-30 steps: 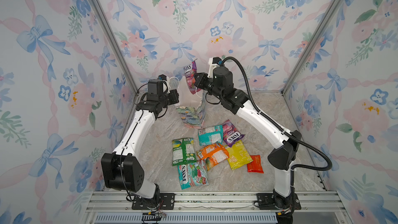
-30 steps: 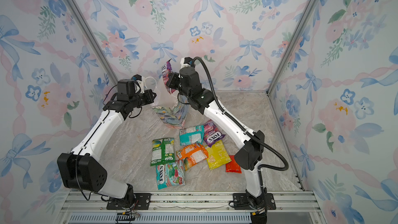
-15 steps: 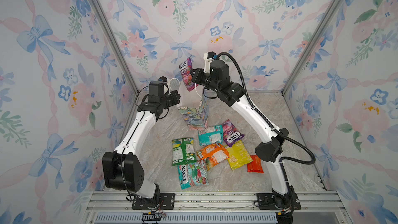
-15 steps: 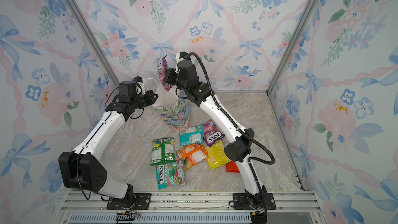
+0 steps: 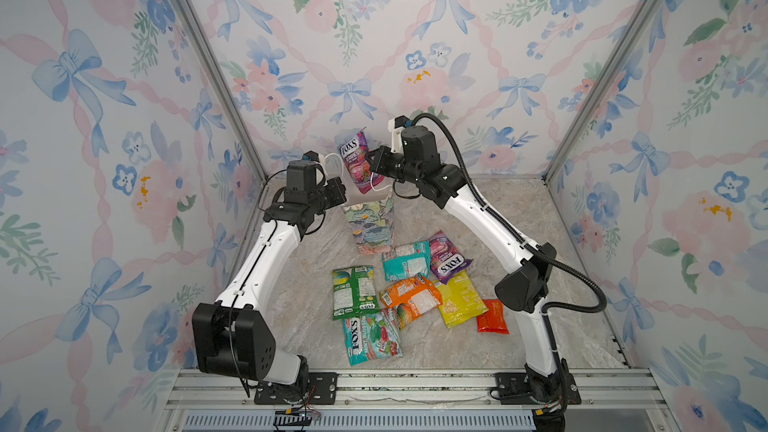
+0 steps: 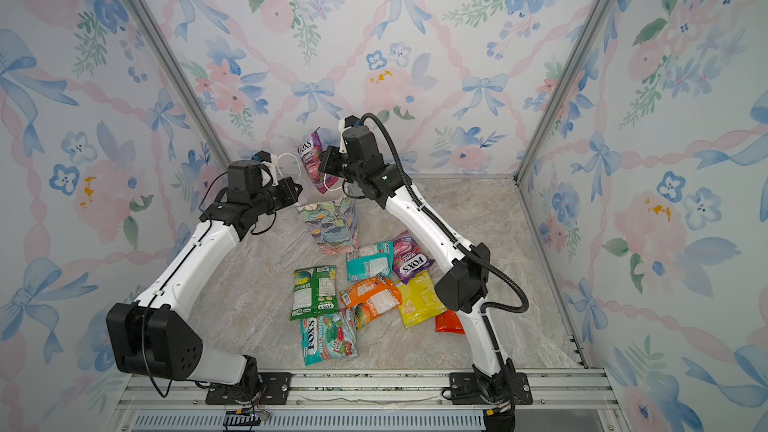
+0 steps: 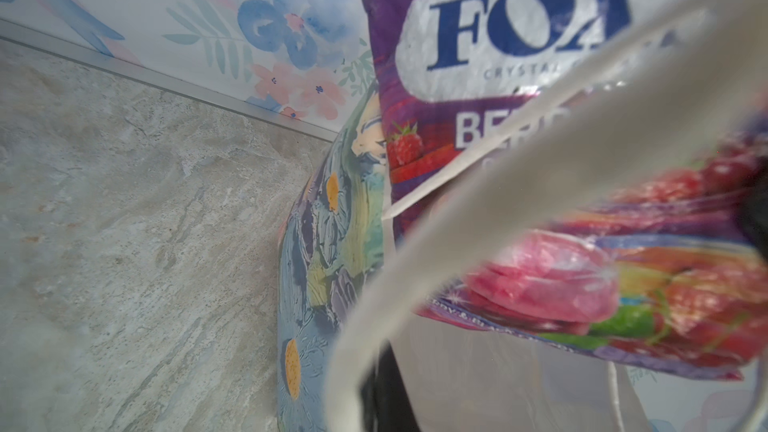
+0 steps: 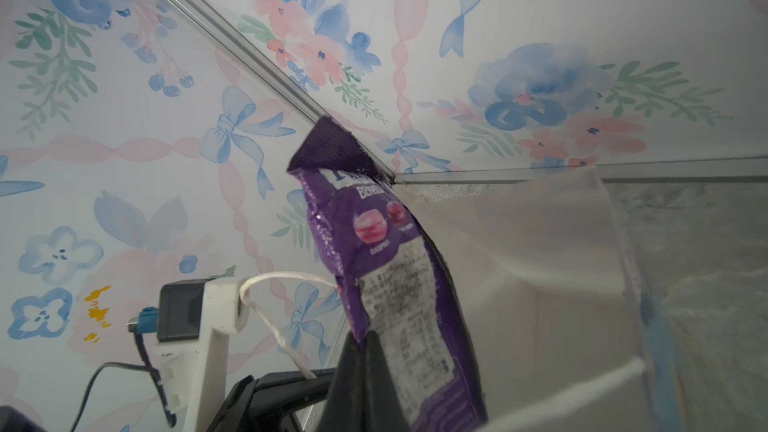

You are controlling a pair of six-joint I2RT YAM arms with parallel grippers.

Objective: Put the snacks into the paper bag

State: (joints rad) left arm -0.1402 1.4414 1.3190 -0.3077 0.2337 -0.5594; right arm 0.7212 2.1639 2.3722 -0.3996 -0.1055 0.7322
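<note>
The paper bag (image 5: pixel 370 224) (image 6: pixel 332 222) stands on the marble floor near the back wall, tilted, floral outside and white inside (image 8: pixel 540 263). My left gripper (image 5: pixel 340 197) (image 6: pixel 297 191) is shut on the bag's left rim, and the white cord handle (image 7: pixel 498 201) loops over its wrist. My right gripper (image 5: pixel 374 162) (image 6: pixel 324 164) (image 8: pixel 361 351) is shut on the right side edge of a purple FOX'S pouch (image 5: pixel 355 162) (image 6: pixel 311 160) (image 7: pixel 498 118) (image 8: pixel 374 243), which it holds upright just above the bag's open mouth. Several more snacks (image 5: pixel 411 295) lie in front.
On the floor lie a green pouch (image 5: pixel 354 290), a teal pouch (image 5: pixel 405 259), a second purple pouch (image 5: pixel 449 261), a yellow pouch (image 5: pixel 461 303), a red pouch (image 5: pixel 492 317) and a mint FOX'S pouch (image 5: pixel 372 336). Floral walls close in on three sides.
My right gripper carried the purple pouch a little left, then lower, toward the bag's mouth. The left gripper stayed on the bag and barely moved.
</note>
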